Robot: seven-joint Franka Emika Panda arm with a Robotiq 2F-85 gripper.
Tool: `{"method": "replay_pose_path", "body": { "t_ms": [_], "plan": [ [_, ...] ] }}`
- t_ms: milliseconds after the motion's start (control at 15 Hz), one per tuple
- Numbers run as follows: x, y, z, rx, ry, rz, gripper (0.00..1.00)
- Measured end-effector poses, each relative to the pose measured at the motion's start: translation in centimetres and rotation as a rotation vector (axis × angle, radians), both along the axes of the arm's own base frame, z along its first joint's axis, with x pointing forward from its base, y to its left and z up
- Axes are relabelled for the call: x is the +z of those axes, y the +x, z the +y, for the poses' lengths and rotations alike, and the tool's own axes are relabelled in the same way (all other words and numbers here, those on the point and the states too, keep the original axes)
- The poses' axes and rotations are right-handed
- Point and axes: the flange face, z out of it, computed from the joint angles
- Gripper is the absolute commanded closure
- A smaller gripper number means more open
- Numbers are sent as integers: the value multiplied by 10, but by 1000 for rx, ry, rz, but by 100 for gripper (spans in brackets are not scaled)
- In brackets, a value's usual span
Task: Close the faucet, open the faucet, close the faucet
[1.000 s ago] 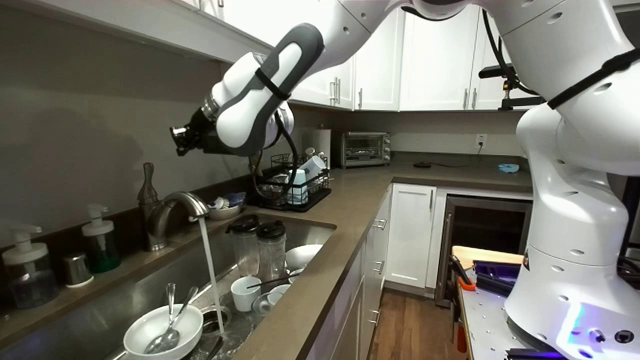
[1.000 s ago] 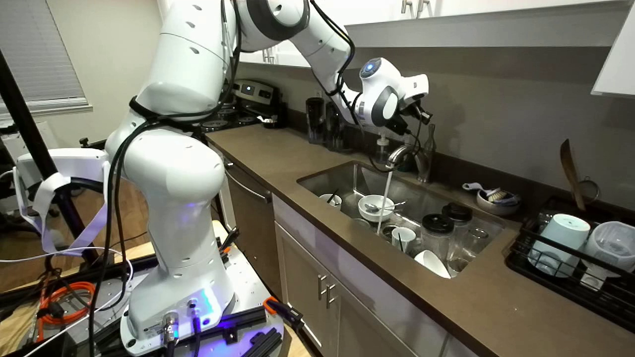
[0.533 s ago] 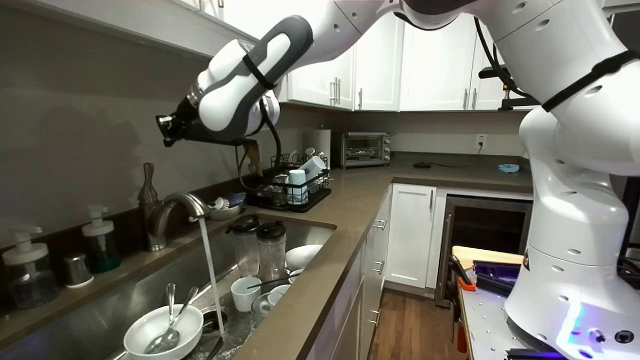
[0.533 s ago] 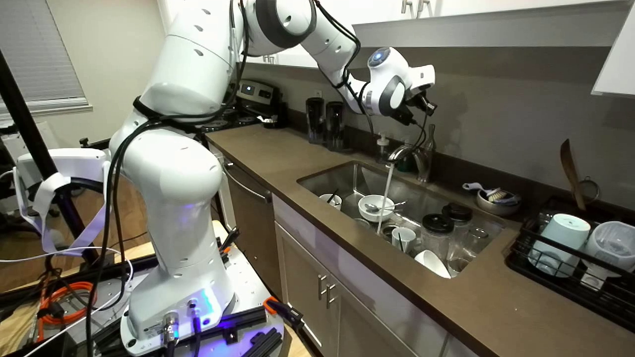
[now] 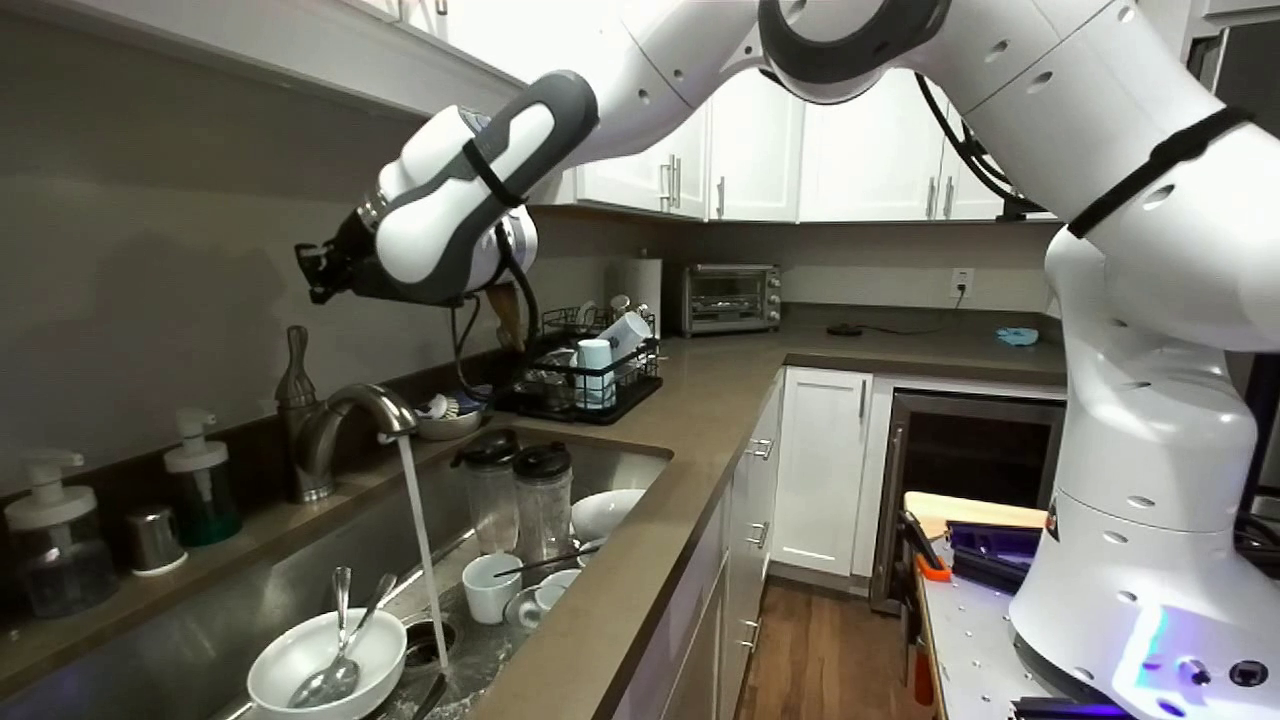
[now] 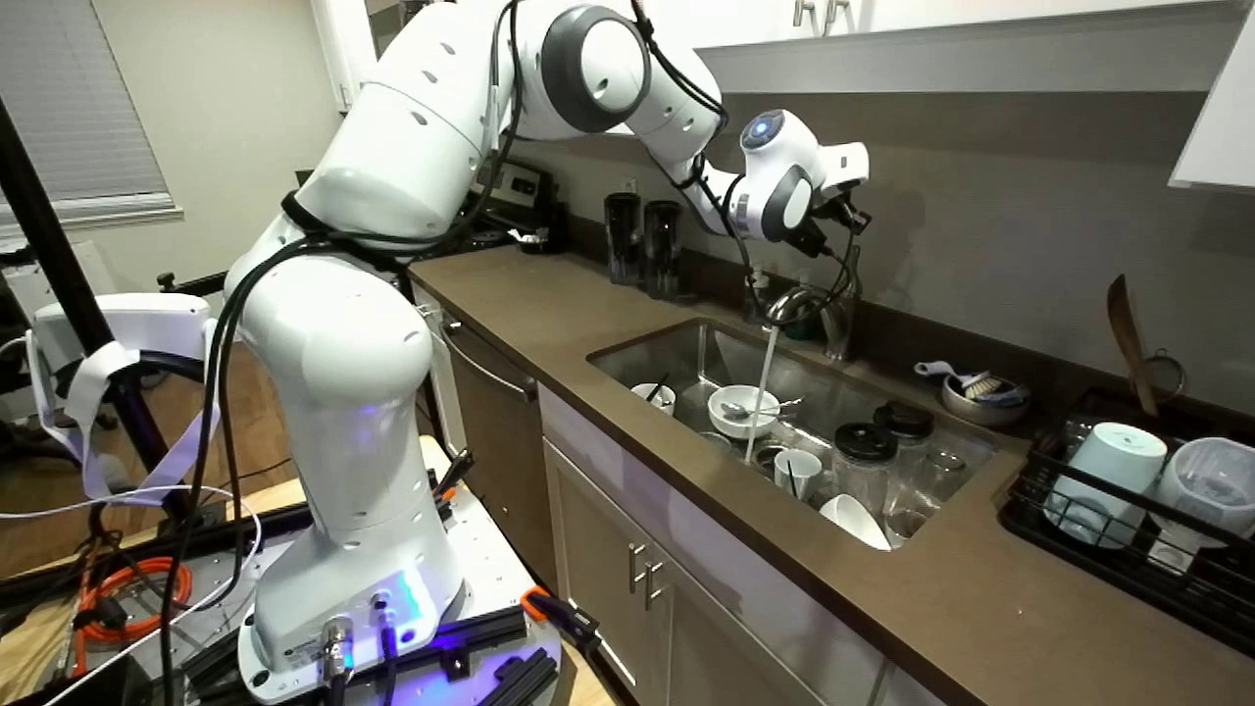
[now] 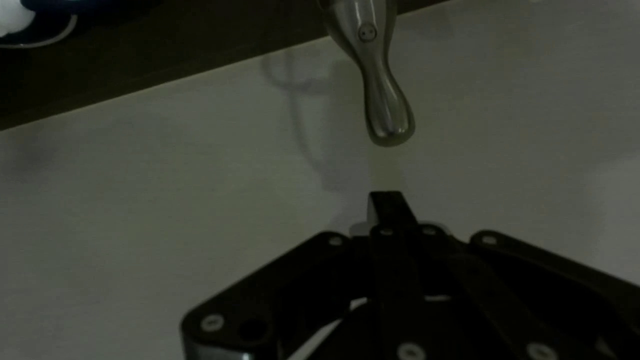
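In the sink you count two white bowls, two metal spoons and two black-lidded containers; on the worktop, two pump bottles, two tall dark vessels, one faucet, one dish rack and one toaster oven. You see one water stream; the overlapping cups you cannot count.

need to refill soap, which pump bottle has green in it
The pump bottle nearer the faucet; the other bottle, farther from it, shows no green.

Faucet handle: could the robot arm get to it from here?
Probably yes: the closed fingers hover above the faucet handle, and in the wrist view only the wall behind shows in the gap between them.
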Motion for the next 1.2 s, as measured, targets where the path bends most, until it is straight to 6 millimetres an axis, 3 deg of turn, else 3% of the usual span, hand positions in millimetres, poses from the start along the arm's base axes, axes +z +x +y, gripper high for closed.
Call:
{"method": "replay_pose_path", "body": {
  "t_ms": [867,1200],
  "plan": [
    [-15,33,24,41,28,-25,100],
    [-16,41,24,39,18,22,100]
  ]
}}
